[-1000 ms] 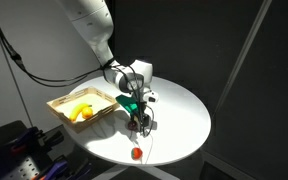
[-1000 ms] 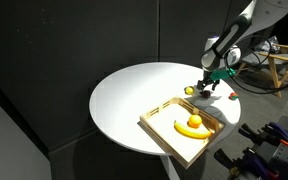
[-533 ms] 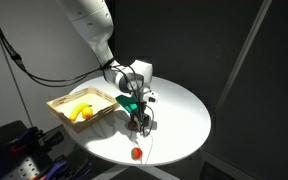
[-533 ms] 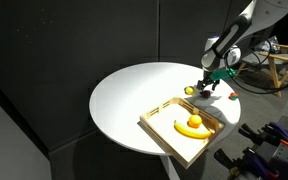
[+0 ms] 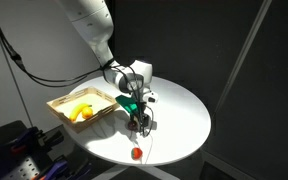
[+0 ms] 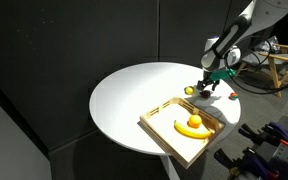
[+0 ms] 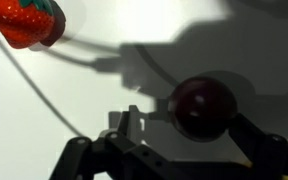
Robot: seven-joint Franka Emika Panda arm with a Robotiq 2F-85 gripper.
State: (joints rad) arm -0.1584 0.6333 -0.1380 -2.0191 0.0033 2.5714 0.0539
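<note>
Dark maroon round fruit (image 7: pixel 204 105) sits on the round white desk (image 5: pixel 184 110), right between the fingers of the black claw (image 7: pixel 189 140), which is spread wide and not touching it. Here's the danger: it's a ball. An off-centre squeeze could squirt it sideways, rolling toward the red strawberry (image 7: pixel 29 20) or off the desk's edge.

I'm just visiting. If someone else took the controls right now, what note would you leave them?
Gripper: open, low over the table, jaws on either side of a dark round fruit, not gripping it.
Strawberry: loose on the table near its edge, apart from the gripper.
Done: banana and orange lie in the wooden tray.
Left: dark round fruit and strawberry are both outside the tray.
</note>
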